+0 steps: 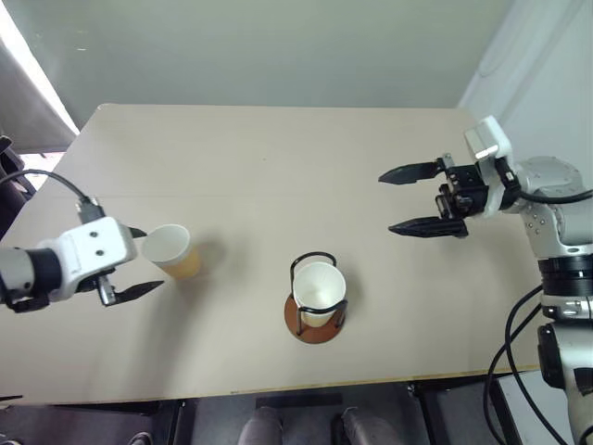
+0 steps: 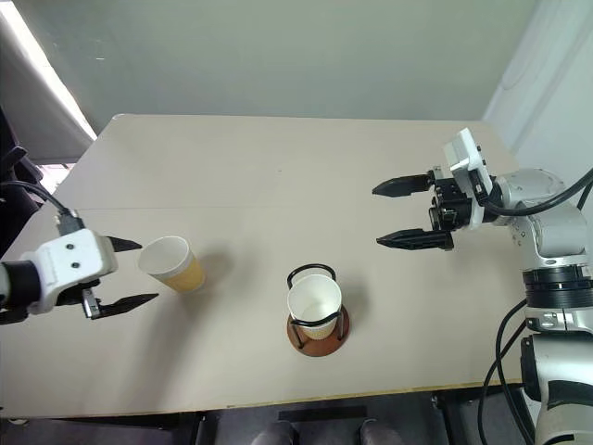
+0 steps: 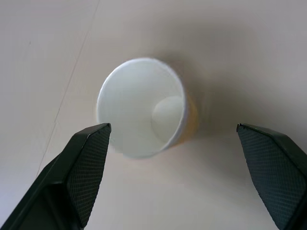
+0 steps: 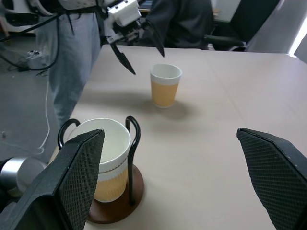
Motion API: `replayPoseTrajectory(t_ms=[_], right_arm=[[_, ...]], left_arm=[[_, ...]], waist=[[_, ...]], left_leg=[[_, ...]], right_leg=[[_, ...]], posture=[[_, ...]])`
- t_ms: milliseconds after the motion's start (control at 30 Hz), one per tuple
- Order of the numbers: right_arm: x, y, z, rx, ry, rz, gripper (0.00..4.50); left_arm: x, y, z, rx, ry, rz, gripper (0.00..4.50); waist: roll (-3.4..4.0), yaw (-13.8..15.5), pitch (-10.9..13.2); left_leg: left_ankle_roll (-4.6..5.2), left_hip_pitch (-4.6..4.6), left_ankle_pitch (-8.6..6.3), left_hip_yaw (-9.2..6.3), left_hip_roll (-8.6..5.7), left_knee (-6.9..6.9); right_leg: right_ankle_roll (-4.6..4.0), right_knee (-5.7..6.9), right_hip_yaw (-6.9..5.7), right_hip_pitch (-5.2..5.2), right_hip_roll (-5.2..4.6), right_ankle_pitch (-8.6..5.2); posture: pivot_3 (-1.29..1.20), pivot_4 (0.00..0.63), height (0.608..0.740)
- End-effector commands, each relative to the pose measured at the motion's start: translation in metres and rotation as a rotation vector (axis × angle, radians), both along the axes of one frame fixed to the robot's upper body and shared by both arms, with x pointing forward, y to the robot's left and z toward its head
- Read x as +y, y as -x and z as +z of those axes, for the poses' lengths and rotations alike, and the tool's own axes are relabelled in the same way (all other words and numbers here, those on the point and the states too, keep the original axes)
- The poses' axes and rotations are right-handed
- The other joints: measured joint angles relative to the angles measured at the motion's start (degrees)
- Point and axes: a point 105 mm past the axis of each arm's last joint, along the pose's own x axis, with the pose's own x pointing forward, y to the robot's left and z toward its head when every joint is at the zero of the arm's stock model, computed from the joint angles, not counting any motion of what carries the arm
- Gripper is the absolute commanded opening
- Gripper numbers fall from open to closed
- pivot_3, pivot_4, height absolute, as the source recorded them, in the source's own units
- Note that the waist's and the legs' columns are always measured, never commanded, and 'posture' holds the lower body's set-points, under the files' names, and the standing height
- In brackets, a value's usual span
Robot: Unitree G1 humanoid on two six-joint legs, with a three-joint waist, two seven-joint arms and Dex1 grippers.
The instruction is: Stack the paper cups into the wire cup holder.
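Observation:
One paper cup stands upright on the left part of the table, tan outside and white inside. My left gripper is open just to its left, and the cup sits in line with the gap between the fingers, not gripped. Another paper cup sits inside the wire cup holder, black wire loops on a round brown base near the table's front middle. My right gripper hangs open and empty above the table's right side, pointing left, well clear of the holder.
The beige table ends just in front of the holder. Beyond its left end stand a person in grey trousers, a seated person in dark clothes and a black chair. Cables hang by my right arm.

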Motion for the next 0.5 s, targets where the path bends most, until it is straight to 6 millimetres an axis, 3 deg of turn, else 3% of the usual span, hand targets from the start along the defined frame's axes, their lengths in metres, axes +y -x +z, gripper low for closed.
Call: replayPoseTrajectory(t_ms=[33,367,500], right_arm=[[0.002,0.0061,0.0046,-0.042,0.013,0.022,4.5],[-0.0023,0.0066,0.0038,-0.057,0.029,-0.021,4.5],[-0.0045,0.0088,0.0039,-0.059,0.045,-0.021,4.5]], left_arm=[[0.0002,-0.0078,0.0008,-0.022,-0.028,-0.005,3.84],[-0.0013,-0.0138,-0.0028,-0.004,-0.045,-0.038,0.13],[-0.0077,-0.0134,0.004,0.003,-0.042,-0.087,0.04]], waist=[[0.0,-0.1,0.0],[0.0,-0.4,0.0],[0.0,-0.4,0.0]], left_leg=[[0.0,-0.01,0.0,0.0,0.01,0.0],[-0.01,-0.03,0.01,0.0,0.0,-0.01],[-0.01,-0.03,0.01,-0.02,0.01,-0.01]], right_leg=[[-0.02,-0.01,-0.02,0.0,0.0,0.01],[-0.03,-0.03,-0.03,-0.02,0.0,0.02],[-0.03,-0.02,-0.03,-0.02,0.0,0.01]], posture=[[0.0,0.15,0.74],[0.0,0.15,0.74],[0.0,0.15,0.74]])
